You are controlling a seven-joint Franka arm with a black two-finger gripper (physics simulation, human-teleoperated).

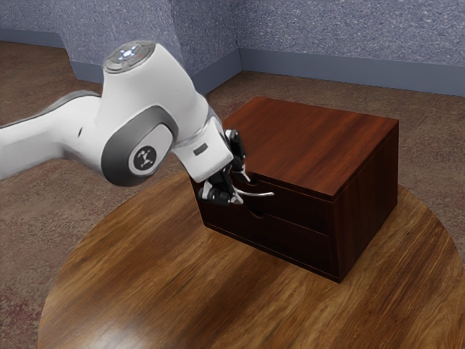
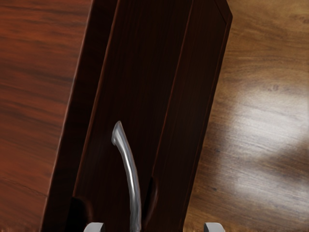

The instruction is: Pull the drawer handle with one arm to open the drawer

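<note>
- Fingertips [image 2: 94,227] of the black two-finger tool [image 1: 225,189] stand apart on either side of the curved silver metal handle [image 2: 129,179], gripping nothing.
- That handle belongs to the upper dark wooden drawer [image 1: 294,202] of the reddish-brown two-drawer cabinet [image 1: 320,138], which stands on the round polished wooden surface [image 1: 182,291].
- By my reckoning the approach is done, and the drawer front looks flush, so it is unopened.
- Closing on the handle and pulling outward remain.

Round wooden table [image 1: 182,291], blue-grey walls [image 1: 327,29] behind.
Its glossy plank top carries a pale patch of light [image 2: 263,121]; beyond it a dark brown floor [image 1: 43,80] runs to a slate baseboard [image 1: 349,69] under the speckled walls, which jut out at one corner.
</note>
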